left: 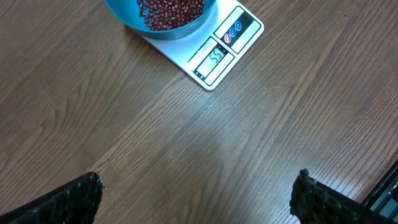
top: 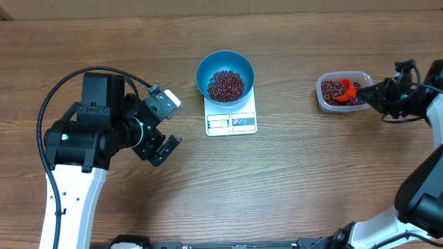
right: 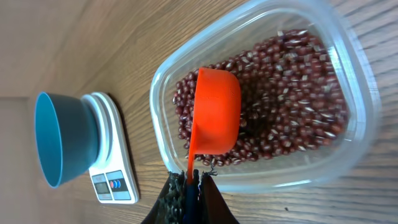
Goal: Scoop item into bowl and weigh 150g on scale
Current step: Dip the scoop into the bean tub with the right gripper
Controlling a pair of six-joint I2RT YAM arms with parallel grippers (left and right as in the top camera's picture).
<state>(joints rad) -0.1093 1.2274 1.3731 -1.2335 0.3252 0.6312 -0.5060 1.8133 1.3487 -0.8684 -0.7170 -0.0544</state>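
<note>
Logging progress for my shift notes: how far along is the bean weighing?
Done: some beans lie in the bowl on the scale. In hand: the right fingers grip the orange scoop, down in the tub of beans. Remaining: carrying more over until the target shows; the display reads about 55.

"What did the wooden table (top: pixel 311 180) carry?"
"A flat white scale (top: pixel 231 122) near its middle, and a clear tub (top: pixel 320 97) well apart from it, toward the right side. Both rested straight on the wood."
</note>
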